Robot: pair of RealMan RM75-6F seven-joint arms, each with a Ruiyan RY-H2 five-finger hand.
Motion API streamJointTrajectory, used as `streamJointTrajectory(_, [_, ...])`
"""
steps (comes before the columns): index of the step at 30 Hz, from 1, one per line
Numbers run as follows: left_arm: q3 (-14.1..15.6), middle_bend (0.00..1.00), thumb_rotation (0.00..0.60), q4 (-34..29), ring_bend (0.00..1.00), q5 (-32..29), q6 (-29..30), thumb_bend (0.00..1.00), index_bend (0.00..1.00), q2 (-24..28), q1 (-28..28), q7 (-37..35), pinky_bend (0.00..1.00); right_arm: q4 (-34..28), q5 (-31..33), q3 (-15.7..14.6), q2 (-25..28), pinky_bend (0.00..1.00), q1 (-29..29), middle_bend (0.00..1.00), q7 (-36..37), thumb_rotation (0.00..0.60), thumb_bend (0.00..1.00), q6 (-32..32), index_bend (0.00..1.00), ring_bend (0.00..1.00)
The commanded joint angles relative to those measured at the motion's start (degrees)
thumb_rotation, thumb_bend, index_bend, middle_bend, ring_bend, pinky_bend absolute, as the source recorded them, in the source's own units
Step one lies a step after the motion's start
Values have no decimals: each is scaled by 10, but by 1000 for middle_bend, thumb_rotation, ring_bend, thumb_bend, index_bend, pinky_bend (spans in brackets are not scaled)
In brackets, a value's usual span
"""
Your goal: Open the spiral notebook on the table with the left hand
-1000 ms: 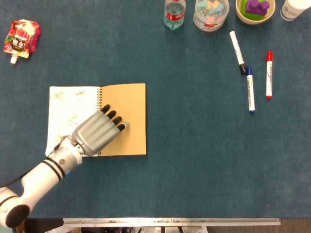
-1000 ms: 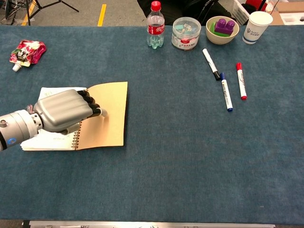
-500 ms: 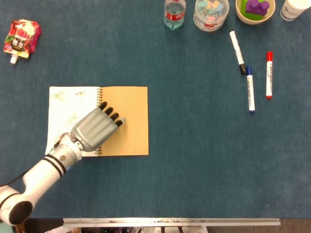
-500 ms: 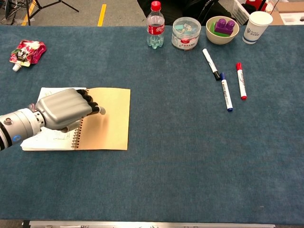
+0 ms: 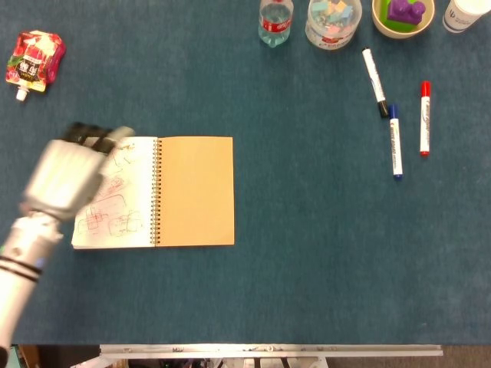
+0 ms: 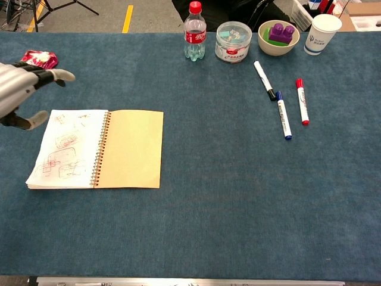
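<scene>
The left hand (image 5: 65, 172) has lifted off the spiral notebook (image 5: 157, 192) and withdrawn leftward, fingers spread, holding nothing. The notebook lies open flat on the table (image 5: 307, 230), cover folded right, presumably released because opening is complete.

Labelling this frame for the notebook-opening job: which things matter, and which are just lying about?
Job: spiral notebook, lying open; left hand, holding nothing.

Lying about: snack pouch, water bottle, clear tub, bowl, paper cup, three markers.

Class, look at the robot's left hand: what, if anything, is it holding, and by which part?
Nothing. The left hand is empty, fingers apart, beside the open spiral notebook.
</scene>
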Motion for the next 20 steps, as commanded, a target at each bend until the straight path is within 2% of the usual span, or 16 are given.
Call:
streamJointTrajectory(1, [-11, 184, 562, 29, 138, -15, 46, 380, 80, 1, 47, -49, 181, -17, -5, -2, 12, 306, 7, 275, 0, 600, 394, -11, 347, 215])
streamJointTrajectory(4, [-15, 162, 432, 45, 120, -26, 75, 380, 69, -4, 80, -83, 171, -32, -7, -3, 20, 306, 11, 273, -2, 600, 393, -15, 347, 213])
streamJointTrajectory(6, [-16, 160, 385, 52, 120, -24, 90, 380, 68, -7, 96, -104, 171, -42, -5, -5, 26, 306, 14, 272, -8, 600, 393, -23, 344, 211])
streamJointTrajectory(9, [-9, 159, 379, 64, 120, -3, 103, 380, 68, -5, 116, -141, 171, -55, -2, -8, 33, 306, 18, 272, -16, 600, 394, -36, 339, 209])
streamJointTrajectory(13, [-7, 159, 384, 69, 120, 11, 125, 380, 68, -8, 140, -150, 163, -65, -4, -8, 35, 306, 23, 272, -22, 600, 394, -37, 339, 209])
streamJointTrajectory(20, [-14, 158, 439, 76, 120, 27, 146, 380, 68, -18, 163, -155, 163, -77, -7, -6, 36, 306, 29, 272, -33, 600, 394, -37, 339, 209])
